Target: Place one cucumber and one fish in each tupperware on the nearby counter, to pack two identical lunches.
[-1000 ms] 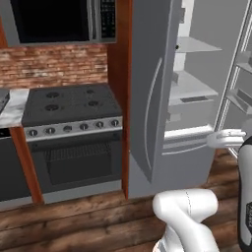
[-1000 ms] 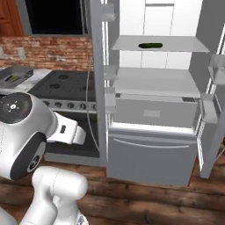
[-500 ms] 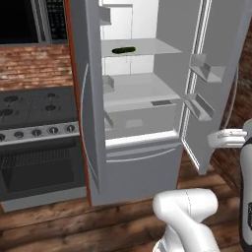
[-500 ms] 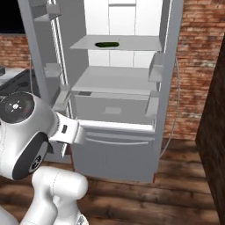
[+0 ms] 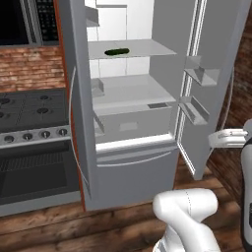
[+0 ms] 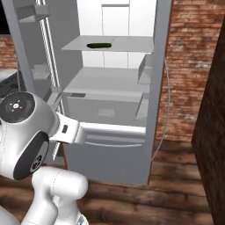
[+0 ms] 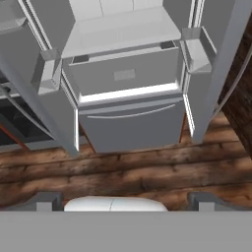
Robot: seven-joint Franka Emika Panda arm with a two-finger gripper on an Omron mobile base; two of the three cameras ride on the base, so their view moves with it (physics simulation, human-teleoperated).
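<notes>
Grey steel fridge (image 5: 133,147) stands with both doors swung wide, one dark green cucumber (image 5: 117,51) lying alone on its upper shelf (image 6: 132,44), near the shelf's front edge. One black stove (image 5: 29,128) sits just beside the left door. Bare wooden floor (image 7: 147,172) lies open before the freezer drawer (image 7: 130,123). Low in the hand view, the gripper (image 7: 125,201) has its jaws spread apart, holding nothing.
</notes>
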